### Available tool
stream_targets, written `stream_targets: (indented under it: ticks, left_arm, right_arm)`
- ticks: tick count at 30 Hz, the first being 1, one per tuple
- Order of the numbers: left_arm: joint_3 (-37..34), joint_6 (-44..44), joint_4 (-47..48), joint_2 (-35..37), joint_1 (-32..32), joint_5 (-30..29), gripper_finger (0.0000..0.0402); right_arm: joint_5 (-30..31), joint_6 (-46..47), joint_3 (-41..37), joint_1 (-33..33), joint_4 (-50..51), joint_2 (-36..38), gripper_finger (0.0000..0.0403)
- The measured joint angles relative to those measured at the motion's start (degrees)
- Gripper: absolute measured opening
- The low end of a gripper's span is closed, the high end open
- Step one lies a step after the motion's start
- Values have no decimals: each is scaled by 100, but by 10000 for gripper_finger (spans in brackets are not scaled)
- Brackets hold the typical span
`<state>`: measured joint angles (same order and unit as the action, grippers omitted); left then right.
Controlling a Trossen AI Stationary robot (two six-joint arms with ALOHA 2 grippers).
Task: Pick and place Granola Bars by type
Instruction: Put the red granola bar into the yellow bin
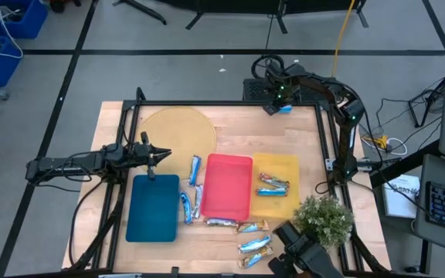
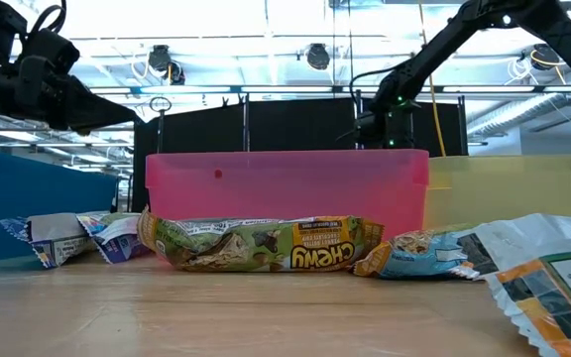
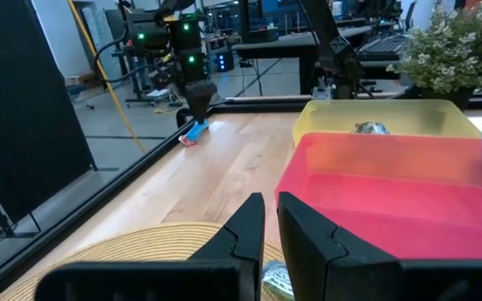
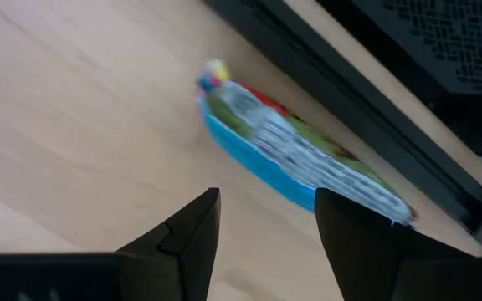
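Several foil-wrapped granola bars lie flat on the table. Some lie between the blue tray (image 1: 153, 207) and the red tray (image 1: 228, 185), such as a light blue bar (image 1: 195, 168). Others lie along the near edge, such as the Chewy bar (image 2: 266, 246). Bars of different colours rest in the yellow tray (image 1: 288, 166). One light blue bar (image 4: 299, 159) lies at the table's far edge. My right gripper (image 4: 266, 217) is open just above it, fingers pointing down. My left gripper (image 1: 161, 154) is shut, hovering over the woven mat and holding nothing.
A round woven mat (image 1: 178, 127) lies on the far left of the table. A potted plant (image 1: 324, 218) stands at the near right corner. A black frame rail (image 1: 230, 103) runs along the far edge, close behind the lone bar.
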<state>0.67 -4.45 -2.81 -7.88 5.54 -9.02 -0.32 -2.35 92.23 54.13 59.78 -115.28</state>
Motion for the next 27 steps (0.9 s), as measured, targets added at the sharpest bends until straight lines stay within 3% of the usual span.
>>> stream_targets:
  ticks: [11, 27]
  left_arm:
    - [0, 42, 4, 2, 0, 2, 47]
    - [0, -128, -17, 0, 1, -2, 47]
  right_arm:
    - [10, -140, -2, 16, 107, -407, 187]
    - [197, -316, 262, -26, 287, -420, 187]
